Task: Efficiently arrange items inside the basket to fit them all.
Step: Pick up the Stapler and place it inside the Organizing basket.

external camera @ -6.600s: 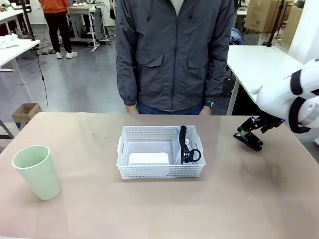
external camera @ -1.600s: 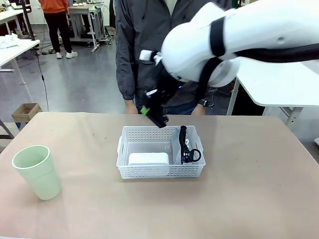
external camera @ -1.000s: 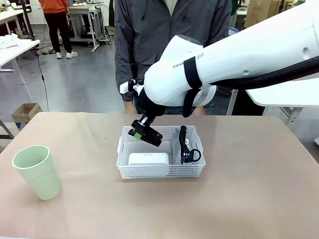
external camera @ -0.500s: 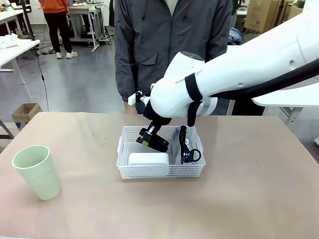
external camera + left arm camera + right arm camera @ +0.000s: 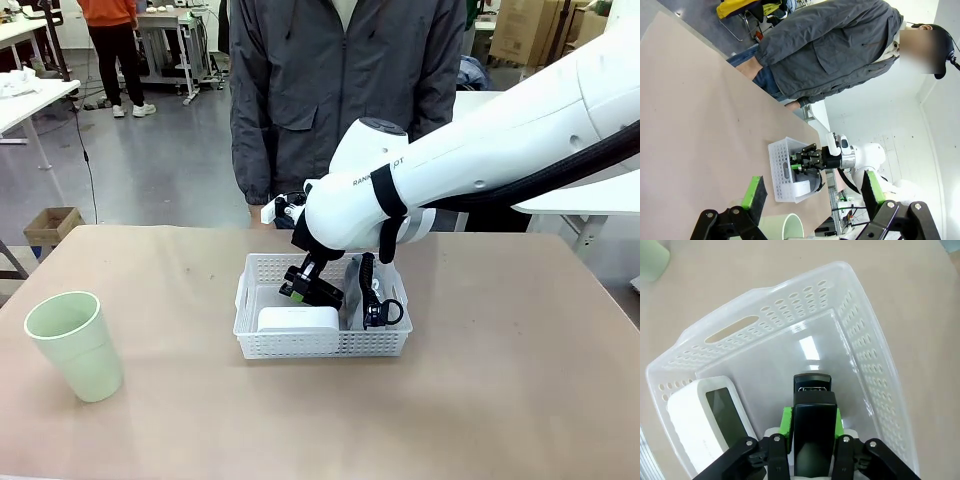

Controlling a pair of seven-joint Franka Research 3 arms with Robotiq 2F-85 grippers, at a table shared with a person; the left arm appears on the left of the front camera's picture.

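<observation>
My right gripper (image 5: 311, 291) is shut on the black stapler (image 5: 318, 293) and holds it low inside the white perforated basket (image 5: 320, 345), above its bare floor. In the right wrist view the stapler (image 5: 812, 390) sits between the green pads of the right gripper (image 5: 812, 424), beside the white rounded device (image 5: 710, 425). That device (image 5: 298, 318) lies at the basket's front left. The grey pouch with its black strap (image 5: 370, 290) stands along the right side. The pale green cup (image 5: 75, 345) stands upright on the table far left. My left gripper (image 5: 812, 200) hangs open and holds nothing.
A person in a grey jacket (image 5: 345, 100) stands close behind the table's far edge, hands down. From the left wrist, the basket (image 5: 781, 167) and the cup's rim (image 5: 790, 227) show far off. Bare tabletop lies around the basket.
The right arm carried the stapler from the table's right side across to the basket. Over the last second it lowered the stapler down inside. The cup and left gripper stayed put.
</observation>
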